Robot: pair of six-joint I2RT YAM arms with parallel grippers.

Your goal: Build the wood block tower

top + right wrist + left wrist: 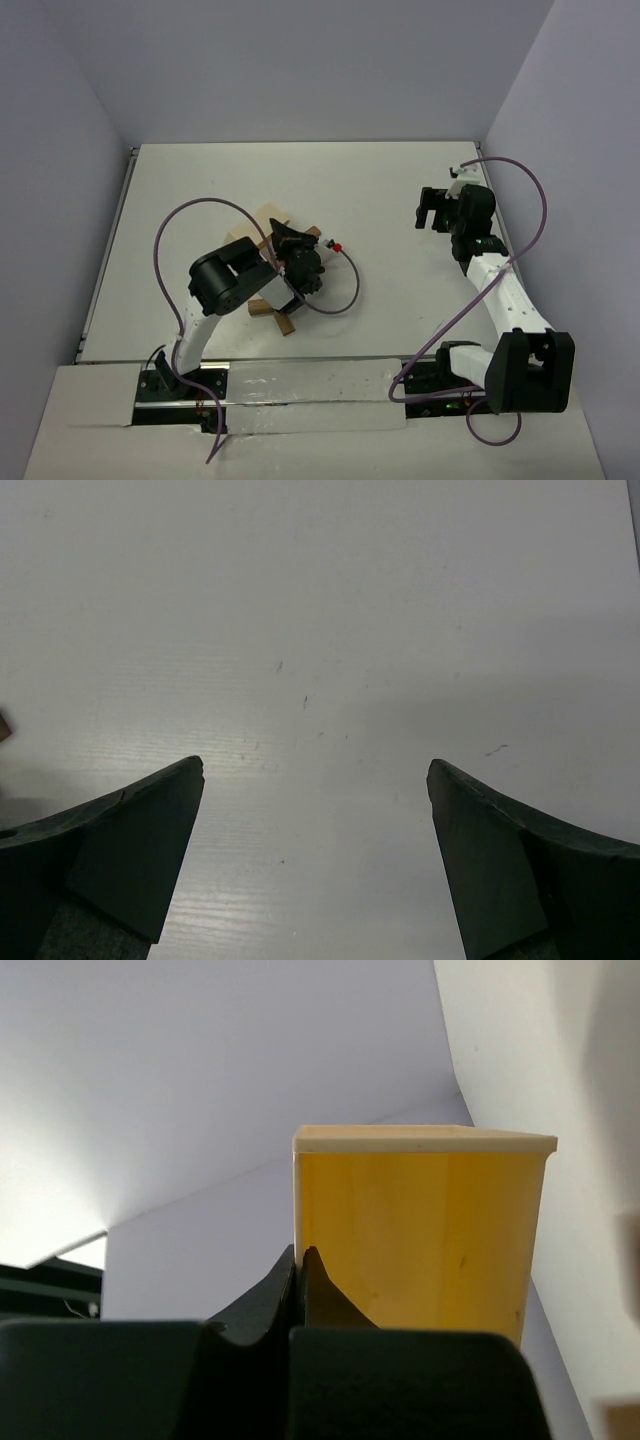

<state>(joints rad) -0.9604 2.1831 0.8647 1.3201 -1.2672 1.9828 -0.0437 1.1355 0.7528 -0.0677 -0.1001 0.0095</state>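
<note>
Mid-left of bench (380,190): blocks (268,222) in a cluster, tan ones at far side, brown ones (276,314) poking out at near side, middle hidden by L arm (222,283); can't tell no. of layers. L jaws clenched tight, tips meeting, nothing between, poised over cluster. In L wrist view, tan block (420,1230) just beyond tips and a bit to right, pale top edge; contact w/ tips unclear. Small red bit (338,246) just right of cluster, by purple cable (165,240). Further right, R arm (505,295) stretched along R side, well apart from blocks. R jaws released, spread wide, empty, above bench. Brown sliver (3,727) at L edge of R wrist view, too small to ID.
</note>
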